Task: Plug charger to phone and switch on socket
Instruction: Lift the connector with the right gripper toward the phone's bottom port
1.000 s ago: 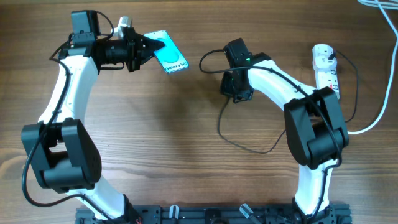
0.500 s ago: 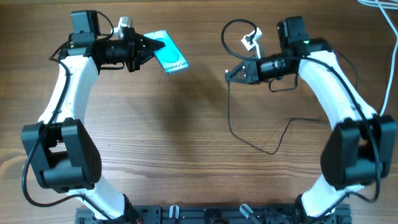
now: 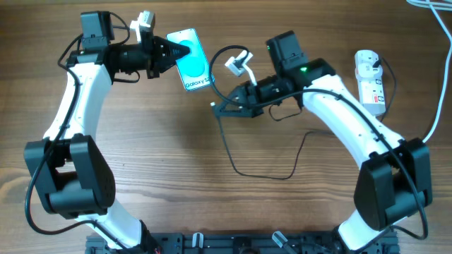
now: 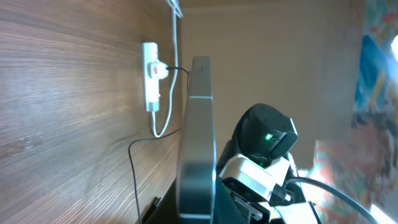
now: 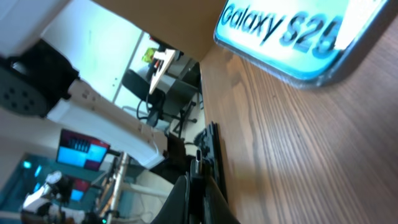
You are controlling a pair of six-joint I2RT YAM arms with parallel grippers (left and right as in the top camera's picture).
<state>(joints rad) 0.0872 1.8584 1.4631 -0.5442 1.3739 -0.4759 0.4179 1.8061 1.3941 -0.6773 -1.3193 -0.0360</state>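
Note:
The phone [image 3: 191,60], turquoise screen with a white text strip, is held roughly flat above the table by my left gripper [image 3: 169,52], which is shut on its far end. In the left wrist view the phone [image 4: 198,143] shows edge-on between the jaws. My right gripper [image 3: 217,107] is shut on the charger's connector tip [image 5: 198,163], a short way below and right of the phone's text end [image 5: 292,37]. The thin black charger cable [image 3: 254,173] loops over the table. The white socket [image 3: 370,81] with a red switch lies at the far right and also shows in the left wrist view [image 4: 151,78].
A thick white lead [image 3: 438,106] runs along the right edge of the table. The white charger plug [image 3: 379,65] sits in the socket. A black rail [image 3: 233,243] lines the table's front edge.
My right gripper swung left with the charger tip, ending close to the phone's lower end. My left gripper tilted the phone so its text end points toward the right gripper.

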